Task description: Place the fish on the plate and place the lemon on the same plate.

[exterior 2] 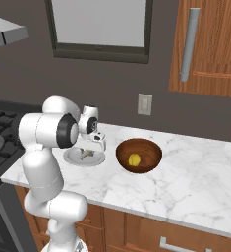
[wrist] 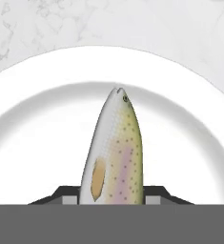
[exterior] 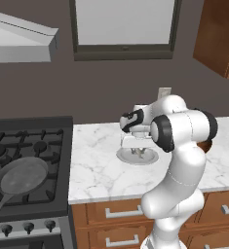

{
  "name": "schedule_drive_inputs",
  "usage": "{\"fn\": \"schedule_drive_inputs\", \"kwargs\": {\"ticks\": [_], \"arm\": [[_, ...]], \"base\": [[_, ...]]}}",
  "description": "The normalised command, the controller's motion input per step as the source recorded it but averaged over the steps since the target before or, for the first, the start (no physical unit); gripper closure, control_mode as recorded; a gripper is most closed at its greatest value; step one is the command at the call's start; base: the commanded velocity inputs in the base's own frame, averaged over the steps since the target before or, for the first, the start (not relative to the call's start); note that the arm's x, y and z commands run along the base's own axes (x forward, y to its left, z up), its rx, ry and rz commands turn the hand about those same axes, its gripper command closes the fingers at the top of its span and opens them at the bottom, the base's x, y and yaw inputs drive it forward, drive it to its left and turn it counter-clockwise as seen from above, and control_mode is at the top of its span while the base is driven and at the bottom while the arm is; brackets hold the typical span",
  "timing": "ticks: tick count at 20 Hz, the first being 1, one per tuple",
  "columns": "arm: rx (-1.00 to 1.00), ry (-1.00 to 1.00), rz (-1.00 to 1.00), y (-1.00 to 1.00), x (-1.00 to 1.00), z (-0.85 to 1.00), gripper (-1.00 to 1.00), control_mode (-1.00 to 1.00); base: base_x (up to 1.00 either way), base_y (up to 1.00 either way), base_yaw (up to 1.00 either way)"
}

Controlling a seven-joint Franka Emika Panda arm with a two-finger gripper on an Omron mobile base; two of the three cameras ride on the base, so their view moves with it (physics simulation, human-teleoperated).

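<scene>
The fish (wrist: 116, 152), pale and speckled, sticks out from between my gripper's (wrist: 112, 195) fingertips, which are shut on its tail half. Its head points out over the well of the whitish plate (wrist: 113, 64) right below. From the base views, the gripper (exterior: 137, 145) (exterior 2: 94, 142) hangs low over the plate (exterior: 123, 156) (exterior 2: 70, 156) on the marble counter, with the fish (exterior 2: 87, 154) just above its middle. I cannot tell whether the fish touches the plate. The yellow lemon (exterior 2: 134, 160) lies in the brown bowl (exterior 2: 151, 147) to the plate's right.
A dark long-handled frying pan (exterior: 21, 177) sits on the black stove (exterior: 33, 141) left of the counter. The marble counter (exterior 2: 195, 172) stretches to the right of the bowl. A wall outlet (exterior 2: 145, 104) and wooden cabinets (exterior 2: 210, 44) stand behind.
</scene>
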Motion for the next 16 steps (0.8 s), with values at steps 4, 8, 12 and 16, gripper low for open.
{"fn": "schedule_drive_inputs", "kwargs": {"ticks": [4, 8, 12, 16], "arm": [[0.0, 0.0, 0.0, 0.0, 0.0, -0.06, 1.0, -1.0], [0.0, 0.0, 0.0, 0.0, -0.01, 0.0, -1.0, -1.0], [0.0, 0.0, 0.0, 0.0, -0.05, 0.0, -1.0, -1.0], [0.0, 0.0, 0.0, 0.0, -0.03, 0.03, -1.0, -1.0]], "base": [[0.0, 0.0, 0.0], [0.0, 0.0, 0.0], [0.0, 0.0, 0.0], [0.0, 0.0, 0.0]]}}
